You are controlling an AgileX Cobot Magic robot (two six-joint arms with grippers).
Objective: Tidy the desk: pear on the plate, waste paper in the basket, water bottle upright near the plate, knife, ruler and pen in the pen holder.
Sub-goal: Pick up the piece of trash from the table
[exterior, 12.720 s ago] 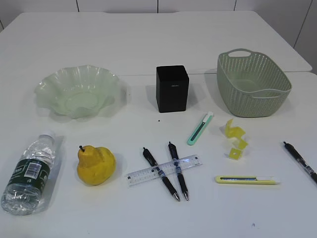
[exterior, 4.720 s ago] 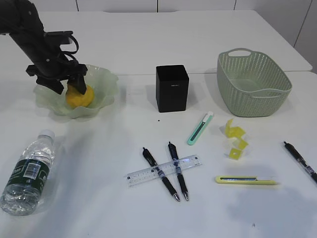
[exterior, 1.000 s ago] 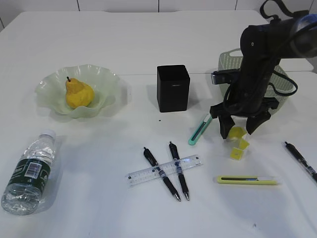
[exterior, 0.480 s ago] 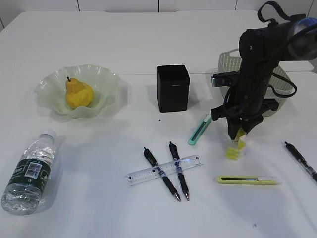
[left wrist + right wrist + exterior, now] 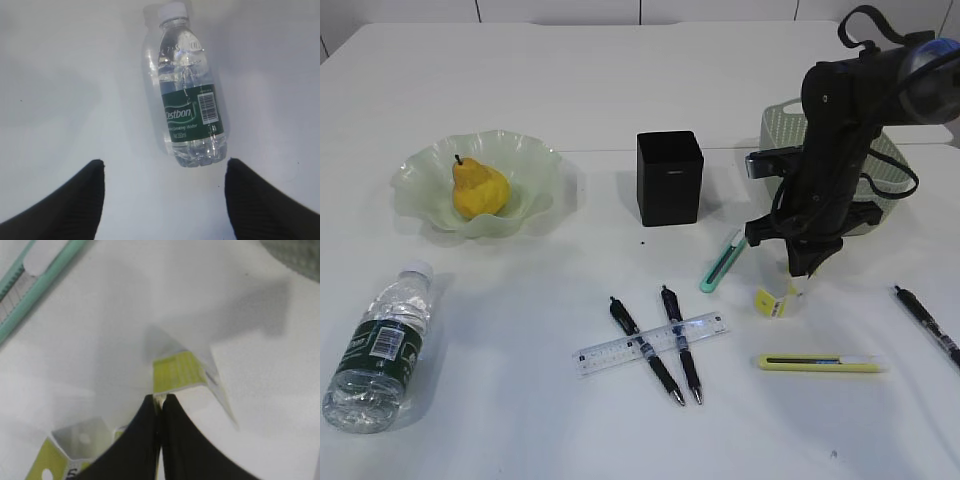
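My right gripper [image 5: 800, 270] [image 5: 161, 399] points down at the desk [image 5: 520, 420], shut on the edge of a folded yellow waste paper scrap [image 5: 175, 372]. A second scrap [image 5: 75, 445] lies beside the fingers. In the exterior view the waste paper [image 5: 772, 300] shows just below the gripper. The pear [image 5: 478, 188] sits in the plate [image 5: 535, 165]. The water bottle [image 5: 378, 345] [image 5: 190, 100] lies on its side, and my left gripper [image 5: 165, 162] hangs open above the desk near its base. The ruler [image 5: 620, 348] lies under two pens [image 5: 678, 340]. The pen holder [image 5: 669, 178] stands mid-table, the basket [image 5: 772, 125] behind my right arm.
A teal knife [image 5: 722, 262] [image 5: 35, 285] lies just left of my right gripper. A yellow knife [image 5: 820, 362] lies in front of it. A third pen [image 5: 925, 325] lies at the right edge. My left arm is out of the exterior view.
The right gripper's jaws, open astride the paper scraps a second ago, have closed on one scrap. The scraps shifted a little to the left. The left gripper has moved and opened a little wider.
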